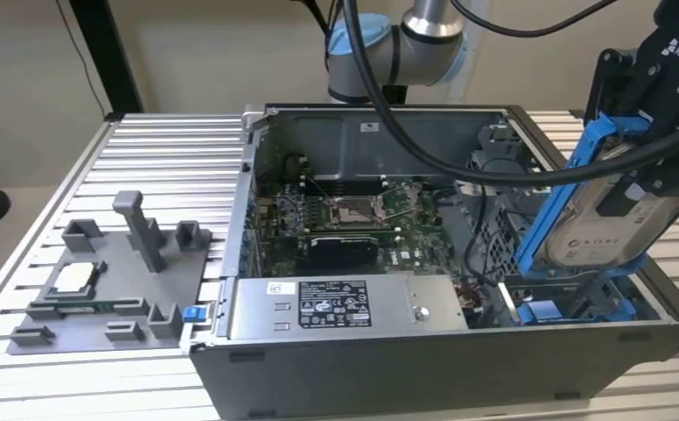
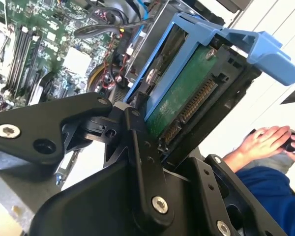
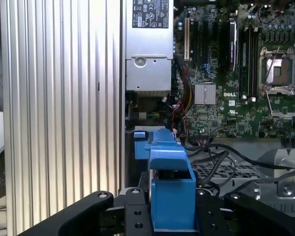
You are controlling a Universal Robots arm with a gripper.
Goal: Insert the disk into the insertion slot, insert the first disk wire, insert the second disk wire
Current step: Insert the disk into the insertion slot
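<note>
Toward the exterior view's right, over the computer case [image 1: 433,360]: gripper [image 1: 647,180] clamped on disk [image 1: 615,206], long axis steeply tilted, lower end just above insertion slot [image 1: 568,307]. Second wrist view: jaws pinch disk [image 2: 184,96] flanks, connector edge toward wrist. First wrist view: disk [image 3: 171,189] between the jaws.

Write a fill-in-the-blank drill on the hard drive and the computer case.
The black pincer is shut on the flat silver-grey rectangular disk in its bright ____ plastic frame.
In the exterior view the disk hangs ____ the perforated grey metal insertion slot with blue rails, not yet inside it.
The silver labelled power-supply box lies to the exterior view's ____ of that slot.
In the second wrist view the disk's underside shows a ____ circuit board.
Missing words: blue; above; left; green.
</note>
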